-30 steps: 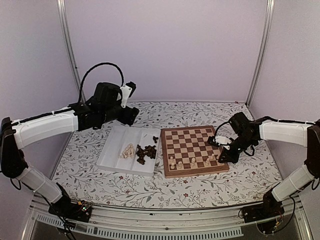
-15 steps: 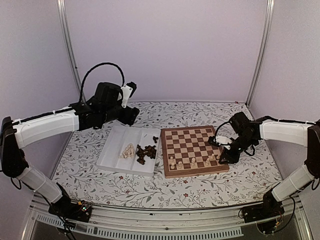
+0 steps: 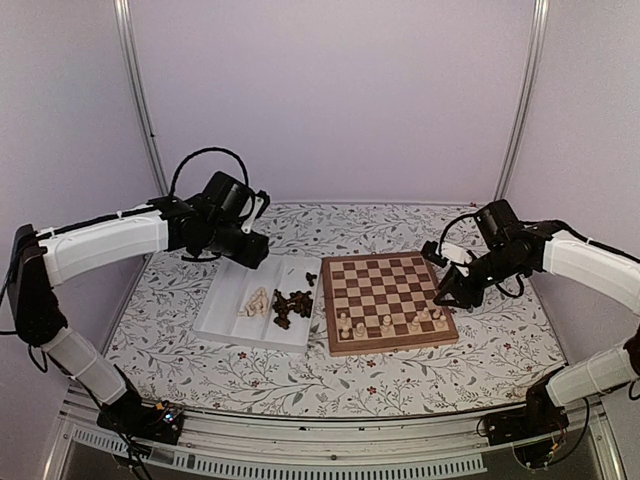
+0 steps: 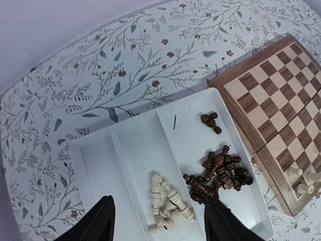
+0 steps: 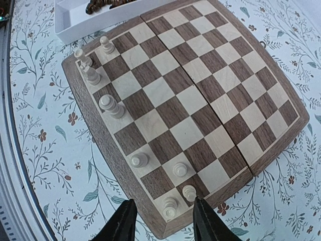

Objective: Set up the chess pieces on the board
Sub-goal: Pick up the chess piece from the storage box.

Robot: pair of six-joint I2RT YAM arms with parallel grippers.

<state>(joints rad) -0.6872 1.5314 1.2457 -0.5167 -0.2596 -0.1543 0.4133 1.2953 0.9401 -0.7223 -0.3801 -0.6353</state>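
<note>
Abt eight cream chess pieces (image 5: 110, 105) stand along the board's (image 3: 390, 275) 6 o'clock edge; no dark ones on it yet. The rest lie in the white tray (image 3: 222, 305) at the board's 9 o'clock: cream heap (image 4: 168, 201), dark heap (image 4: 218, 173). Early stage, I'd say, most left to do. Left claw (image 4: 158, 223) hangs over the tray, wide and empty, cream heap at its 6 o'clock. Right claw (image 5: 161, 221) hovers by the board's 4 o'clock corner, partly open, holding nothing, w/ the nearest pawns at its 6 o'clock.
</note>
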